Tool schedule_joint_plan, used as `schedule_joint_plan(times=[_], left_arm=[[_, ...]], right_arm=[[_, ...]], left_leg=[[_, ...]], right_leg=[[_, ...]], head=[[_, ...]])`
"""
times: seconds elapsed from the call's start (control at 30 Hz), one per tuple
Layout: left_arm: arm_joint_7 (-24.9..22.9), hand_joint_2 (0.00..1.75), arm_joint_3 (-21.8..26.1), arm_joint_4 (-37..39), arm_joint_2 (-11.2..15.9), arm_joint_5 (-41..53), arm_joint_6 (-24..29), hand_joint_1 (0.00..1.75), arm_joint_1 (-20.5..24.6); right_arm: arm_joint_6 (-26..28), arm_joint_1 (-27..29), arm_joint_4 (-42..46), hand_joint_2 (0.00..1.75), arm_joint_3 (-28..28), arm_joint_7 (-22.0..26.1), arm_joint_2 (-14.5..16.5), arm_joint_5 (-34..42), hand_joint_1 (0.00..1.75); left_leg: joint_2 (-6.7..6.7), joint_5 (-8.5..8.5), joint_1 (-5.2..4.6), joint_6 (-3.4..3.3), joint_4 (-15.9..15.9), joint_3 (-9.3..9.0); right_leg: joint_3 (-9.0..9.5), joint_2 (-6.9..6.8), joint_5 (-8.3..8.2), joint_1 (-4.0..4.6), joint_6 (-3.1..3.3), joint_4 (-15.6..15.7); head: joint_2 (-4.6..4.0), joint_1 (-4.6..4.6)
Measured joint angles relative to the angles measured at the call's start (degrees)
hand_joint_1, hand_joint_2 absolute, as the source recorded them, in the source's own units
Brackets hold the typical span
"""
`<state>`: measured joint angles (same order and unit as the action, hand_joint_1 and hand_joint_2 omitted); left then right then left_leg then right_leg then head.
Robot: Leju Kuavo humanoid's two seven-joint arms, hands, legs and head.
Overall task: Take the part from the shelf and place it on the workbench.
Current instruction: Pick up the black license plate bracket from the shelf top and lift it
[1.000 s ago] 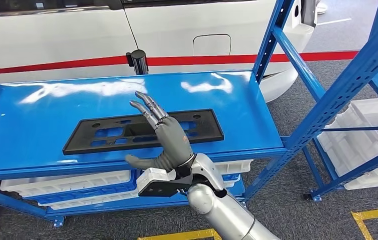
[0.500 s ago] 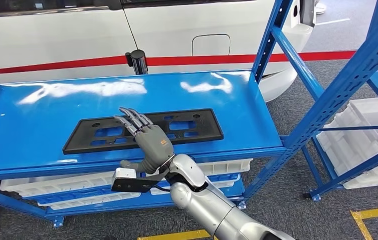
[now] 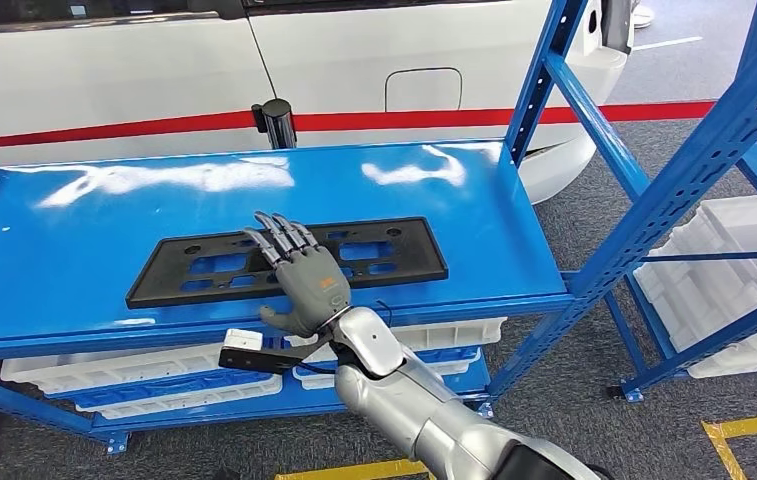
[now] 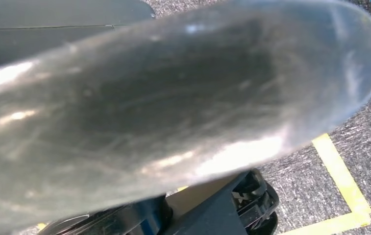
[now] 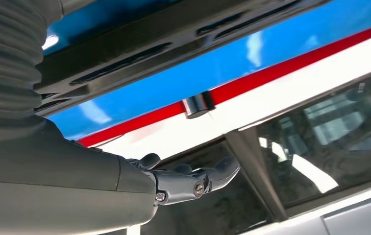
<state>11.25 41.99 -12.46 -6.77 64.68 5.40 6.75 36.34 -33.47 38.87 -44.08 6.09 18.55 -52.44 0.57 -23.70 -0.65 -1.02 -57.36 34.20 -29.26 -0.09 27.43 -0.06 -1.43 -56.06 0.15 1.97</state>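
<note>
part (image 3: 374,255): flat black rectangular plate, matte, slotted cutouts, lying flat on glossy blue metal shelf (image 3: 74,220) | right robot hand (image 3: 299,275): fingers extended and spread, over the plate's middle, holding nothing; contact unclear | white ribbed trays (image 3: 134,365) on lower level

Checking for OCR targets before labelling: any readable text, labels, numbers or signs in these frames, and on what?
None that can be read.
Right hand: a small orange mark on its back, too small to read.
Black part on the blue shelf: no lettering visible.
White vehicle with red stripe: no text.
Yellow floor tape: plain lines.
</note>
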Motion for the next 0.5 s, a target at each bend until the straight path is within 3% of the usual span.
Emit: schedule_joint_plan(times=[0.5], left_arm=[[-0.43, 0.0, -0.68, 0.0, -0.34, 0.52, 0.03, 0.0, 0.13]], right_arm=[[2.93, -1.96, -6.0, 1.75, 3.0, -5.54, 0.08, -8.04, 0.0]], left_leg=[[0.0, 0.01, 0.0, 0.0, 0.0, 0.04]], right_leg=[[-0.01, 0.0, 0.0, 0.0, 0.0, 0.0]], head=[[0.01, 0.0]])
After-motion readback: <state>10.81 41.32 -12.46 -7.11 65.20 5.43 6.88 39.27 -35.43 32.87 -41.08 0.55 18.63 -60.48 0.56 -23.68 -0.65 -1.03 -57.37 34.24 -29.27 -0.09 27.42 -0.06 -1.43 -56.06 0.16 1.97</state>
